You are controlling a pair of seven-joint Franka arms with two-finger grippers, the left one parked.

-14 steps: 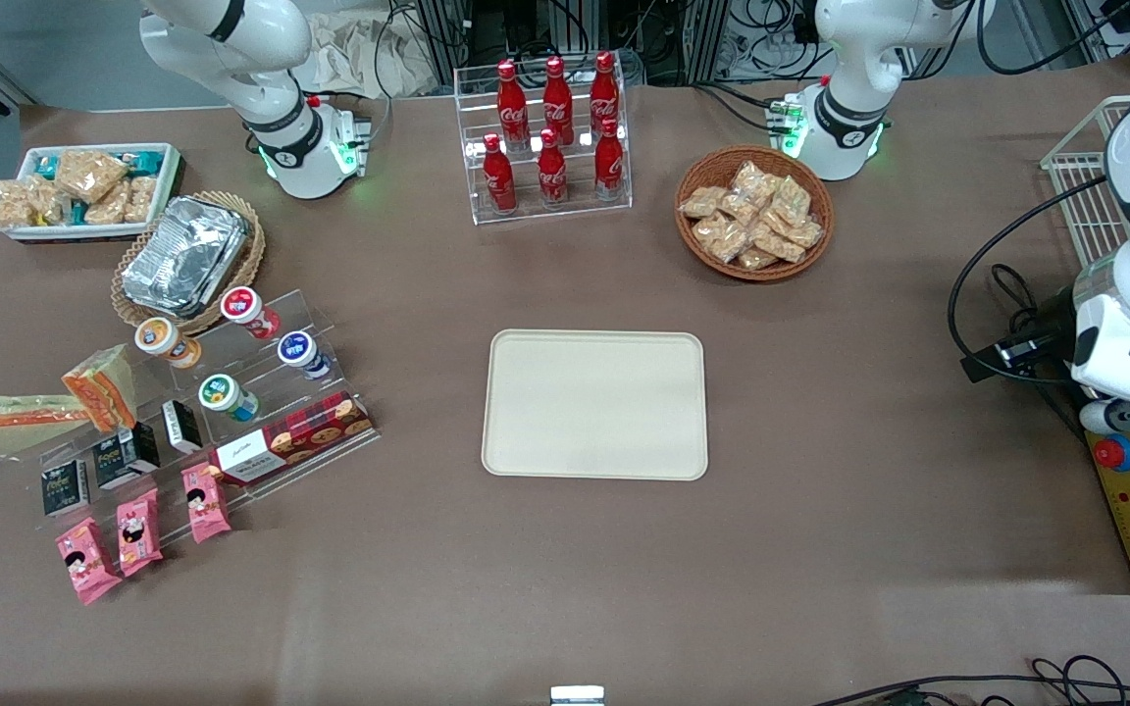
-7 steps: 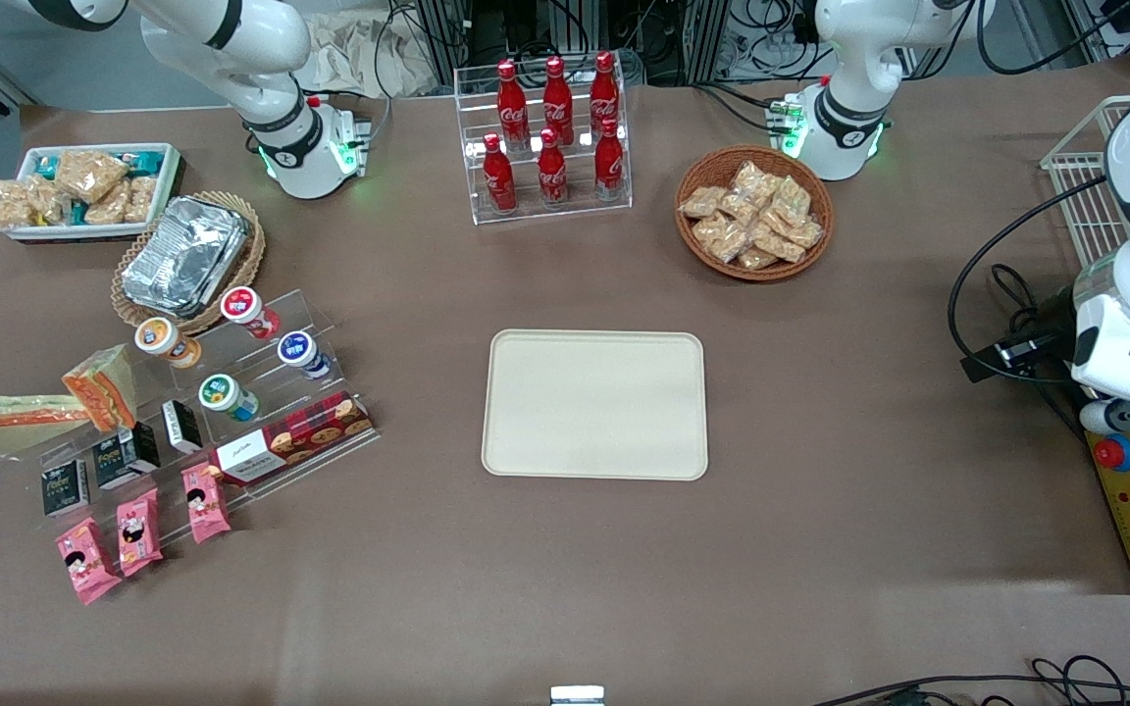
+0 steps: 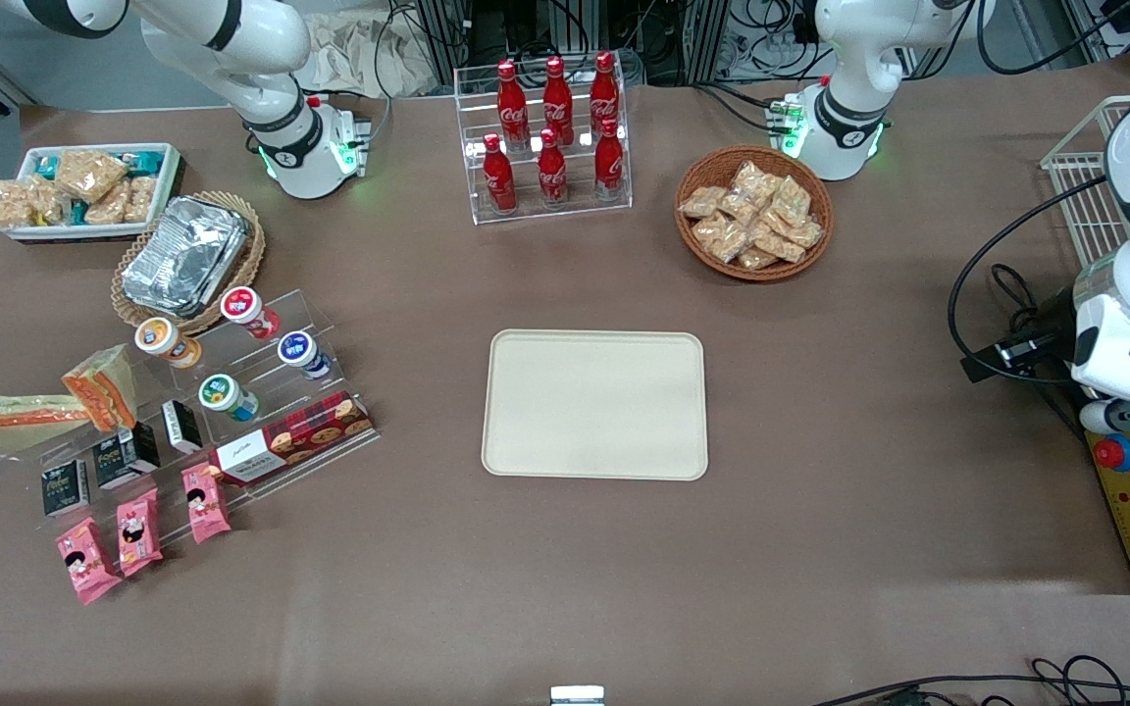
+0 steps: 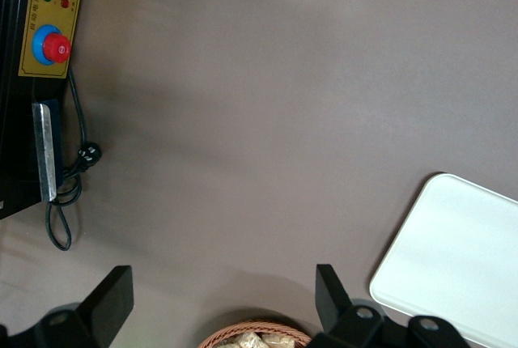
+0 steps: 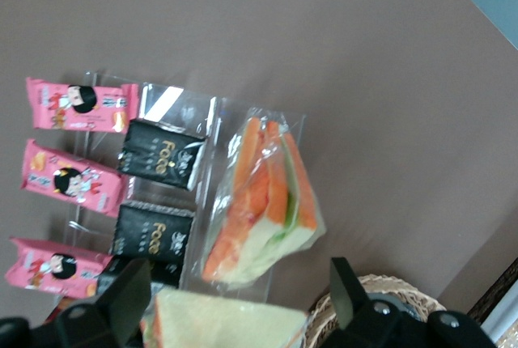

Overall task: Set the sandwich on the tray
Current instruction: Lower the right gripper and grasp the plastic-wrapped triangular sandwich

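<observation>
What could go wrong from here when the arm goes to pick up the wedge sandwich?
1. The gripper, jaws open, hangs over two wrapped items: the sandwich and the stubbier sandwich beside it. It might close on the wrong one.
2. The black packets sit close beside the sandwich on the clear stand, so a descending jaw may knock them.
3. The wrap looks loose; a grip on film alone could slip before reaching the tray.
</observation>
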